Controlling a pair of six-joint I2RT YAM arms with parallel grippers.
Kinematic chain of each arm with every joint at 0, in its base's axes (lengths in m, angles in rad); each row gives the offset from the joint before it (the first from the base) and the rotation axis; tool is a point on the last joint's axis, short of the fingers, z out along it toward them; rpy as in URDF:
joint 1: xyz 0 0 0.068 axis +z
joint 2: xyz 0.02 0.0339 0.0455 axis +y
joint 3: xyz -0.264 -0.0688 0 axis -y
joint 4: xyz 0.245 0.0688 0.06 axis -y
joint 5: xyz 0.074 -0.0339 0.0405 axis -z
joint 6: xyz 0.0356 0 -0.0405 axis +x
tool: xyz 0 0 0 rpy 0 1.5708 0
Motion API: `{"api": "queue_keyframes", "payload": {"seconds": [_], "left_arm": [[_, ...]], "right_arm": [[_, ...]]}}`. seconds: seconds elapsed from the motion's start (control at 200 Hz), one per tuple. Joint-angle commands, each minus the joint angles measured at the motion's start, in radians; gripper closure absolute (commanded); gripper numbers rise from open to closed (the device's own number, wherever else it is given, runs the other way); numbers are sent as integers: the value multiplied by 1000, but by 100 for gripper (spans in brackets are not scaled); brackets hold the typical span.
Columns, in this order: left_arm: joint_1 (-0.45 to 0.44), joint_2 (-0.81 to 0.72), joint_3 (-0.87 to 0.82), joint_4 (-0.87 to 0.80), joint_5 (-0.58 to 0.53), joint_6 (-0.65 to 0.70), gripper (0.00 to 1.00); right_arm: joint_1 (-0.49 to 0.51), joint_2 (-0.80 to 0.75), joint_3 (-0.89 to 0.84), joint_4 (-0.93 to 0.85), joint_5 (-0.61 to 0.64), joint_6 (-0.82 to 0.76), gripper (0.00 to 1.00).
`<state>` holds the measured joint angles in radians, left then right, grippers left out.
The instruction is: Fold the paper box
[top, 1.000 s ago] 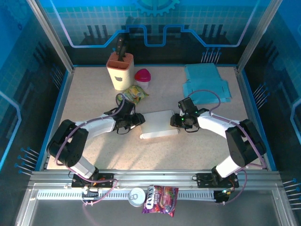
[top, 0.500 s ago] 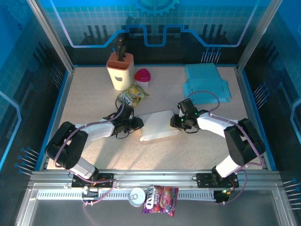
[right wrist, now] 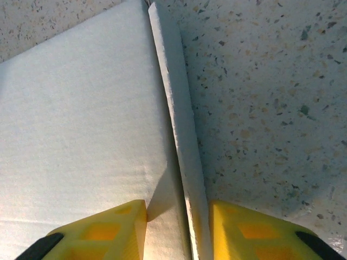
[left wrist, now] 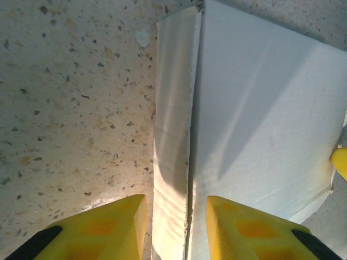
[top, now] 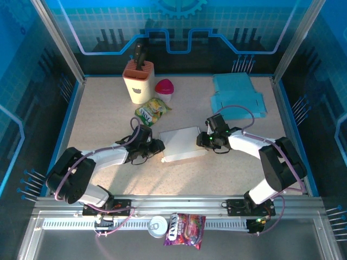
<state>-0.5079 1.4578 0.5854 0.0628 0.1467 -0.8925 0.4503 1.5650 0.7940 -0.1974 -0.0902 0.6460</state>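
Paper box [top: 183, 143] walls stand between left fingers [left wrist: 108, 227] and right fingers [right wrist: 103, 230].

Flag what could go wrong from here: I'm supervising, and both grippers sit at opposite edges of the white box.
The left gripper and right gripper each straddle a thin side flap of the white paper box; closing off-centre could crease or tear it. Nothing pins the box, so uneven pulls might slide or twist it. The left arm lies close to the snack packet and could nudge it.
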Motion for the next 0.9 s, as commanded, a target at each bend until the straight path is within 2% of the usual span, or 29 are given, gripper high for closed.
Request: {"api": "queue_keyframes", "payload": {"seconds": [0.0,0.17,0.295,0.445,0.575,0.78,0.895], "left_arm": [[-7,17,-20,50,15,-19,70],[-7,36,-30,89,29,-19,80],[-7,54,-37,103,27,-23,80],[-7,70,-39,113,30,-24,81],[-6,69,-45,108,17,-16,88],[7,43,-69,93,-15,-5,90],[32,49,-93,119,6,-3,92]], "right_arm": [[-14,-24,-34,-27,-36,-7,62],[-84,-56,-73,27,-128,-46,50],[-164,-64,-106,89,-238,-67,40],[-221,-26,-105,130,-368,-99,33],[-222,14,-94,163,-436,-107,30],[-223,51,-117,221,-469,-92,26],[-223,57,-130,262,-504,-80,26]]}}
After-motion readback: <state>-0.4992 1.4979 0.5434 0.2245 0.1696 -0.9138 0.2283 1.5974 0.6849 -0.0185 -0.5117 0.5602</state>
